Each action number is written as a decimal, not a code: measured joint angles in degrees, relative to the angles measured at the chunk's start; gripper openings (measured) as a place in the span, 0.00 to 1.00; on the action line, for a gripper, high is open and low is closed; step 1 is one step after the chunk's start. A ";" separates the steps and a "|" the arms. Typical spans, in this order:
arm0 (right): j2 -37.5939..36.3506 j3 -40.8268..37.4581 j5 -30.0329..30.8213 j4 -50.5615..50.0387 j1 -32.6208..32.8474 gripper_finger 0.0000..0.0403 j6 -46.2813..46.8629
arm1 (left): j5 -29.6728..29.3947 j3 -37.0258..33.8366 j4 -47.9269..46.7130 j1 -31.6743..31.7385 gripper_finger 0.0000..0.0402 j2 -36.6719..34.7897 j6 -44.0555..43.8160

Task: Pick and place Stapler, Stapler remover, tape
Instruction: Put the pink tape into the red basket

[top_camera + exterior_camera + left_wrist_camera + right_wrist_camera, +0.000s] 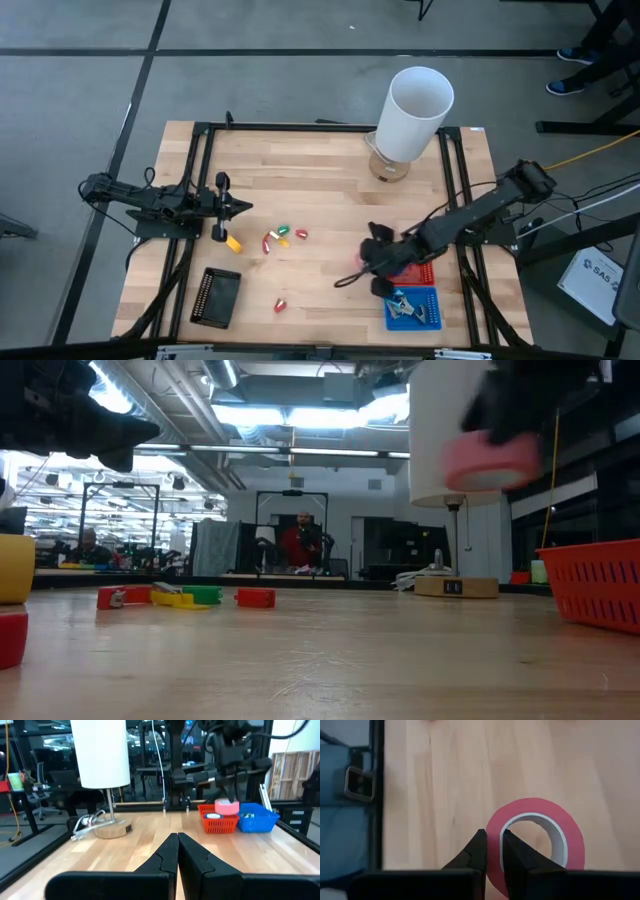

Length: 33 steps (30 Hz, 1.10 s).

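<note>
My right gripper [362, 266] hovers over the table's near right part, beside a red basket [424, 274], shut on a pink-red tape roll [570, 836]. In the low view the roll [490, 460] hangs well above the tabletop. A black oblong basket stands near the front left. The blue basket [428, 318] holds a dark and silvery thing [402, 304]; whether that is the stapler remover I cannot tell. My left gripper [243, 207] waits shut at the table's left side. My right gripper pinches the ring's wall [493, 833] between its two fingers, one finger inside the hole and one outside. The fingers slant down from the table's right side. The roll is lifted clear of the table, its hole facing roughly upward.
Small red, yellow and green pieces [277, 237] lie scattered at the table's middle left, one more red piece [280, 303] near the front. A tall white cylinder on a round base [413, 112] stands at the far right. People sit in the room beyond the table.
</note>
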 joint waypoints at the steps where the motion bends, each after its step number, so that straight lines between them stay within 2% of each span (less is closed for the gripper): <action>1: -1.11 -0.41 -0.51 -1.30 0.57 0.09 2.24 | 0.00 0.00 -0.31 -0.02 0.01 0.04 0.00; 9: -7.37 -0.70 -1.37 -18.43 6.05 0.09 21.63 | 0.00 0.00 -0.07 -0.02 0.01 0.21 0.01; 17: -8.89 -0.71 -4.71 -29.64 10.24 0.09 38.23 | 0.00 0.00 0.10 -0.01 0.01 0.21 0.00; 23: -8.85 -5.00 -5.43 -27.73 11.38 0.10 43.87 | 0.00 0.00 0.11 0.01 0.01 0.21 0.00; 33: -8.87 -14.86 -6.34 -18.05 11.72 0.10 44.34 | 0.00 0.00 0.11 0.01 0.01 0.21 -0.01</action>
